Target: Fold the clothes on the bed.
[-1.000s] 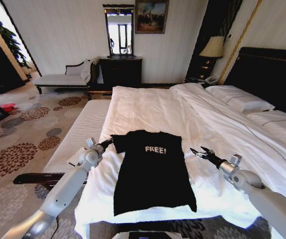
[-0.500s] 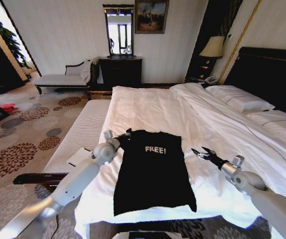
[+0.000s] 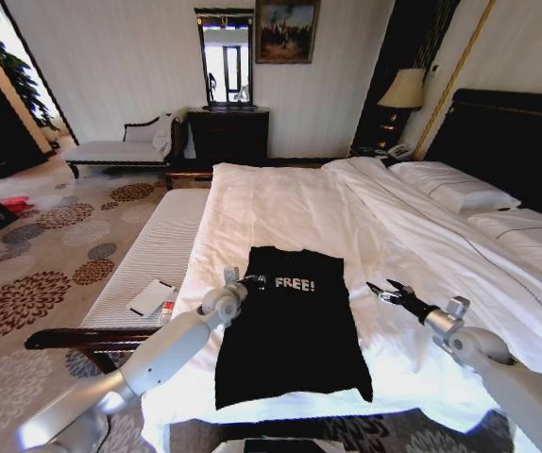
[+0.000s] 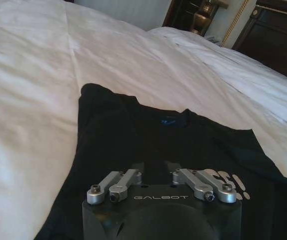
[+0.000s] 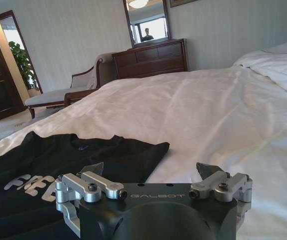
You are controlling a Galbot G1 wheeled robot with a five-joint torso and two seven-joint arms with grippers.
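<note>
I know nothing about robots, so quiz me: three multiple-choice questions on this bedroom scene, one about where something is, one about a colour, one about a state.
1. Where is the left gripper?
A. over the T-shirt's chest, beside the lettering
B. on a pillow
C. on the carpet

2. What colour is the T-shirt?
A. red with black lettering
B. black with white lettering
C. plain white

3. How are the right gripper fingers?
A. shut on the sleeve
B. shut on the sheet
C. open, holding nothing

Answers:
1 A: the head view shows it above the shirt, next to "FREE!".
2 B: black fabric with white letters, lying on the white bed.
3 C: the right wrist view shows its fingers spread apart, over bare sheet beside the shirt.
</note>
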